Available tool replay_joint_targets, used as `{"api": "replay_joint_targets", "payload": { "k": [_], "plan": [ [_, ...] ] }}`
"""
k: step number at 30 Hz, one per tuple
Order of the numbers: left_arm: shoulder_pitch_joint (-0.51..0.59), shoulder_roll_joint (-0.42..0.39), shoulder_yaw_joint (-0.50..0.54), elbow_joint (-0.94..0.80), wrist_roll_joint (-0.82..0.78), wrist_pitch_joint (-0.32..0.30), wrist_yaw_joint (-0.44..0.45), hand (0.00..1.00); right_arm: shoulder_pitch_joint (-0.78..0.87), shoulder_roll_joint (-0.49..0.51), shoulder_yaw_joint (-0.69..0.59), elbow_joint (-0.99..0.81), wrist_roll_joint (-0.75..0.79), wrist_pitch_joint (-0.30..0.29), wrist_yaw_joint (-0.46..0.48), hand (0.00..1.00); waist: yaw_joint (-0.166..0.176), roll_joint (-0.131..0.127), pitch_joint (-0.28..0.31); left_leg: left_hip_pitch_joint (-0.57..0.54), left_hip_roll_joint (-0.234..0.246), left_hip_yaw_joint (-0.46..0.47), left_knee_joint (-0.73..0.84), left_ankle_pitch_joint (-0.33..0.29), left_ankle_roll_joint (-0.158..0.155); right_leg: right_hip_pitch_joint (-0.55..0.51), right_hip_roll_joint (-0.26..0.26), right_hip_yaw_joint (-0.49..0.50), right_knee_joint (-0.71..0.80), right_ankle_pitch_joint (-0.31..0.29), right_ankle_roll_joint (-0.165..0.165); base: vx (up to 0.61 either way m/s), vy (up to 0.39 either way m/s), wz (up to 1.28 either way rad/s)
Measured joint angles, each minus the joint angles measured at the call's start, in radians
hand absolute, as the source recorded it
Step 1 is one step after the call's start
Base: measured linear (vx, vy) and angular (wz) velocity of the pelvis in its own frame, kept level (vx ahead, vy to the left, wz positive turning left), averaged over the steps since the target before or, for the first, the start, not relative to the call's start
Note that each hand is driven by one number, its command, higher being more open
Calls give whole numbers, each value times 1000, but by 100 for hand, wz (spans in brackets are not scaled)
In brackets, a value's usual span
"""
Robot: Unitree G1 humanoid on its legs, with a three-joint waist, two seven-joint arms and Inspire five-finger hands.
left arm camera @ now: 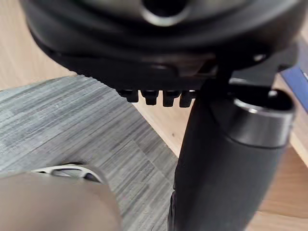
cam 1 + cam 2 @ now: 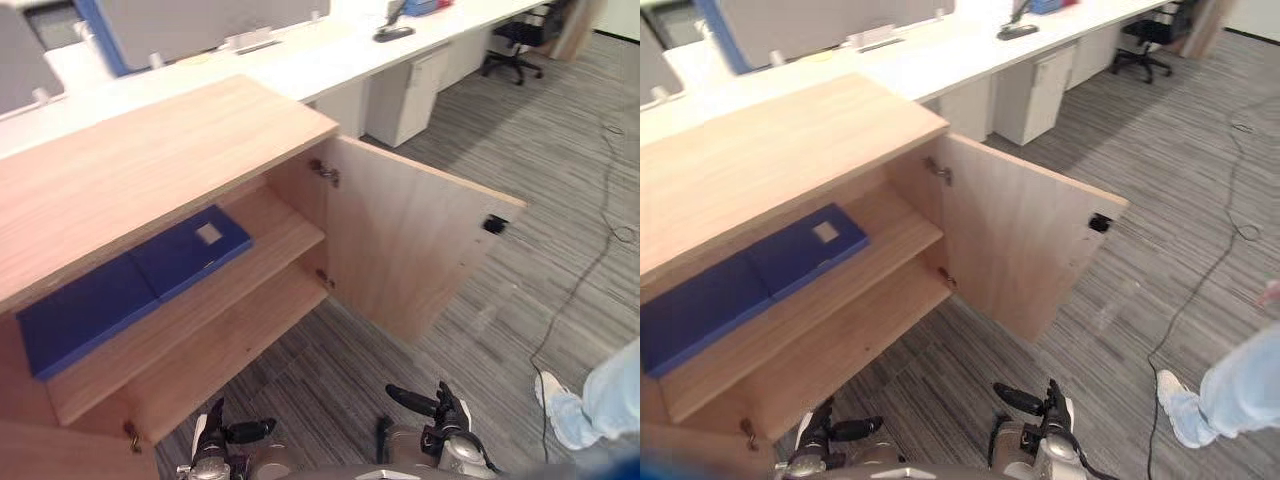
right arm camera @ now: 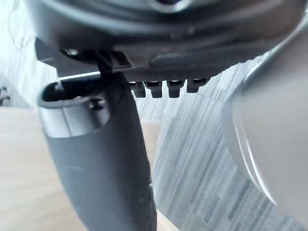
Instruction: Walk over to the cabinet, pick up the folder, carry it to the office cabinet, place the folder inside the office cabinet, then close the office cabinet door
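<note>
Long white desk point(image 2: 330, 60) runs across the back. On it: grey partition point(image 2: 200, 25) w/ blue edge twd the left end, dark flat item point(image 2: 394, 33) further right. Under it, white drawer unit point(image 2: 415, 95). Black office chair point(image 2: 520, 45) at its right end. Grey striped carpet point(image 2: 520, 150) in front. Person's leg point(image 2: 600, 400), light jeans, white shoe point(image 2: 550, 392), well apart from desk.

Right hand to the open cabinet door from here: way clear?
Probably yes. The cabinet door stands swung wide open, with only bare carpet between its free edge and the right hand, which hangs low and holds nothing. The folder lies flat on the upper shelf, out of the way.
</note>
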Motion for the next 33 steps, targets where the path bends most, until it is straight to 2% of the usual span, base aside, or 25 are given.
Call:
{"api": "replay_joint_targets", "payload": {
  "k": [1,2,3,4,7,9,14,19,24,28,33],
  "plan": [
    [4,5,6,-2,-20,-4,6,100,8,10,-4,0,21,0,-12,100,8,-26,-13,23,0,23,-17,-4,-25,40,-22,-17,-52,-55,87,69,-293,-67],
    [-4,-2,14,9,-25,-5,11,100,5,10,-9,1,22,0,-15,100,7,-29,-15,29,8,26,-19,-5,-40,46,-8,-26,-70,-66,110,68,-299,-59],
    [-7,-32,23,23,-36,-2,10,100,15,9,-35,1,26,1,-24,100,7,-8,-34,41,19,21,-67,1,-45,48,34,-23,-119,-54,95,68,-252,-60],
    [-4,-62,34,23,-36,-5,14,100,16,2,-57,0,33,1,-35,100,10,8,-48,63,19,22,-135,22,-33,48,68,-7,-162,-33,84,65,-161,-63],
    [-12,-90,42,37,-30,-4,6,100,19,-9,-85,0,61,1,-55,100,7,20,-62,109,35,28,-252,99,-30,48,140,16,-223,-1,61,95,-117,-53],
    [-14,-91,43,46,-33,-1,7,100,22,-18,-84,-5,61,1,-64,100,-5,13,-70,124,37,30,-289,120,-19,50,155,18,-236,5,49,126,-87,-20],
    [-21,-84,4,56,-32,2,14,100,22,-56,-84,-100,37,1,-79,100,-16,16,-92,124,22,23,-345,163,-44,76,157,5,-317,39,54,128,21,7],
    [-7,-64,-71,24,-23,2,16,100,-30,-81,-83,-187,-46,-7,-92,100,-20,1,-110,123,-15,-22,-350,180,-43,143,125,-3,-429,95,73,61,94,14],
    [3,-44,-118,19,-7,0,6,100,-186,-177,-83,-186,-63,-12,-106,100,-16,-1,-111,119,-45,-45,-350,181,-42,180,98,-7,-495,144,84,-49,82,9],
    [12,-32,-124,19,4,0,-4,100,-347,-264,-68,-128,-59,-29,-108,100,-10,-1,-109,94,-48,-79,-362,181,-42,181,98,-24,-540,186,86,-136,38,14],
    [4,-33,-113,19,-13,-1,-5,100,-457,-283,4,-109,-57,-38,-107,100,9,-7,-99,94,-56,-92,-379,180,-41,189,101,-16,-592,233,80,-167,18,-3]
  ]
}}
